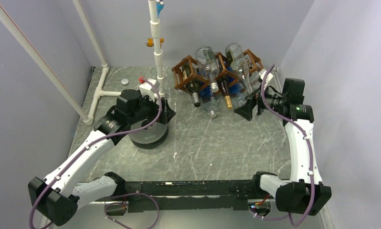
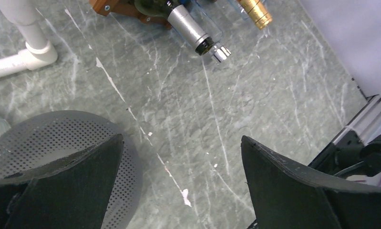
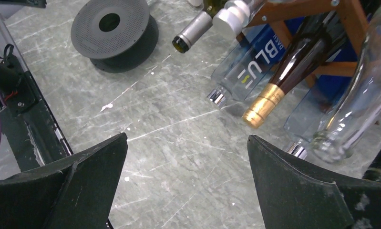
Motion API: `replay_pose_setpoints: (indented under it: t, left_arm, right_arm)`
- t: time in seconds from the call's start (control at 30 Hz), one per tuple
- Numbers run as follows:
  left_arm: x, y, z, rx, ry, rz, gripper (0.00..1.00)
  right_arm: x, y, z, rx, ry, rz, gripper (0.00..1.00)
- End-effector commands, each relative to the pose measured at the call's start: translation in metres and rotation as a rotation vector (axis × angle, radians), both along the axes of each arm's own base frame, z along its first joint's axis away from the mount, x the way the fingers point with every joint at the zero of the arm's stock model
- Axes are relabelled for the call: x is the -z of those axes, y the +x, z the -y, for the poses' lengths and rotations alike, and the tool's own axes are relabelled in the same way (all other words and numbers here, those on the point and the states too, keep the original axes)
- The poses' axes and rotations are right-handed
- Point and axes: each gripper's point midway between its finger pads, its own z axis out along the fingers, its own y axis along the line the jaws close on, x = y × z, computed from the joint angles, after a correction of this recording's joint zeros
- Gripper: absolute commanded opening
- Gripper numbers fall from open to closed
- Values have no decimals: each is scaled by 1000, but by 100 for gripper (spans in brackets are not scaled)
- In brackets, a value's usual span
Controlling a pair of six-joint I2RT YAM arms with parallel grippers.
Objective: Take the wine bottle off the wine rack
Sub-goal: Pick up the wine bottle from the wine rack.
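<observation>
A grey marbled table point(image 1: 217, 143) carried the wine rack point(image 3: 298, 10), a brown wooden lattice of diamond cells standing at the far side, with bottles slotted through it necks forward. Well to the rack's front left sat a grey perforated disc point(image 3: 131, 19). The wine bottle point(image 3: 293, 71), dark glass with a gold foil neck, lay tilted down in a cell of the rack beside a clear bottle point(image 3: 250, 62). The right pincer point(image 3: 186, 136) hung released near the rack's right front, grasping nothing. The left pincer point(image 2: 181, 138) was spread wide beside the disc.
</observation>
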Motion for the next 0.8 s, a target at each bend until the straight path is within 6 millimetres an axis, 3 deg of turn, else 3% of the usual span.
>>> replay_pose_setpoints:
  t: [0.0, 0.13, 0.27, 0.47, 0.77]
  left_arm:
    - [-19, 10, -1, 29, 39, 138, 99]
    - [-24, 7, 2, 90, 68, 155, 99]
    - [-26, 16, -11, 46, 134, 186, 99]
    - [-25, 13, -31, -8, 135, 240, 99]
    - [-30, 9, -33, -10, 116, 269, 99]
  right_arm:
    - [-36, 9, -2, -28, 1, 80, 100]
    - [-45, 21, 3, -1, -26, 88, 100]
    - [-49, 31, 5, 16, -41, 79, 100]
    - [-56, 43, 1, 25, -79, 76, 100]
    - [-53, 55, -35, -32, -163, 51, 100]
